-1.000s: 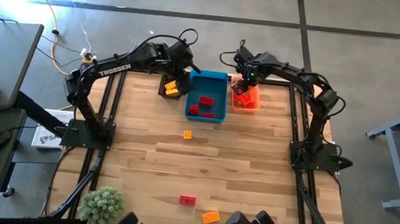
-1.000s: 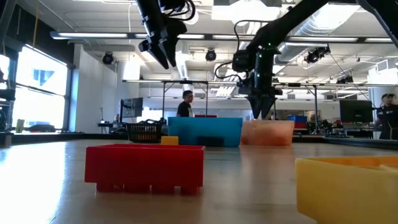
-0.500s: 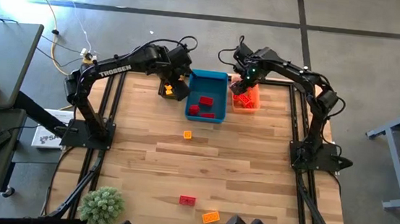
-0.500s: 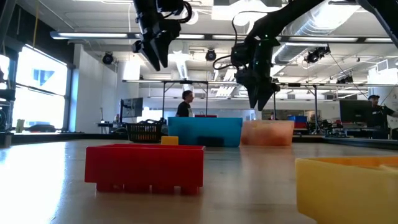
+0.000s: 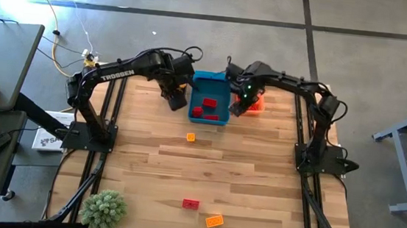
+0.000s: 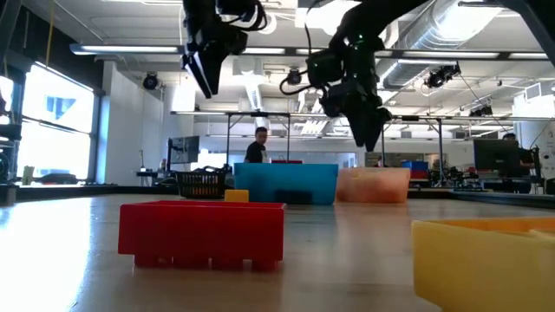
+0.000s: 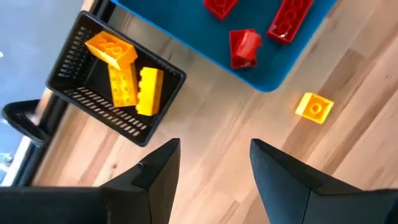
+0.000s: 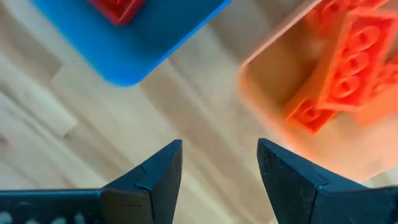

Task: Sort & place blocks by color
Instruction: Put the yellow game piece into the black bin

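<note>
Both grippers hang open and empty above the far end of the table. My left gripper (image 7: 214,168) (image 5: 175,97) (image 6: 205,76) is above the near edge of the black bin (image 7: 81,93), where three yellow blocks (image 7: 124,81) lie. My right gripper (image 8: 217,168) (image 5: 237,106) (image 6: 366,130) hovers over the strip of table between the blue bin (image 5: 221,82) and the orange bin (image 8: 261,81). Red blocks (image 5: 205,108) lie in the blue bin, orange blocks (image 8: 339,68) in the orange one. A small yellow block (image 5: 190,136), a red block (image 5: 190,204) and a larger yellow block (image 5: 214,220) rest loose on the table.
The three bins stand side by side along the far edge, the black bin (image 6: 199,184) on the left. A green plant (image 5: 103,209) sits at the near left corner. Bare wood lies between the bins and the loose blocks. People stand in the room beyond.
My right gripper has moved from over the orange bin toward the near edge and left, to above the gap beside the blue bin, rising and tilting. My left gripper has shifted slightly toward the near edge, now covering the black bin in the high view. No block has moved.
</note>
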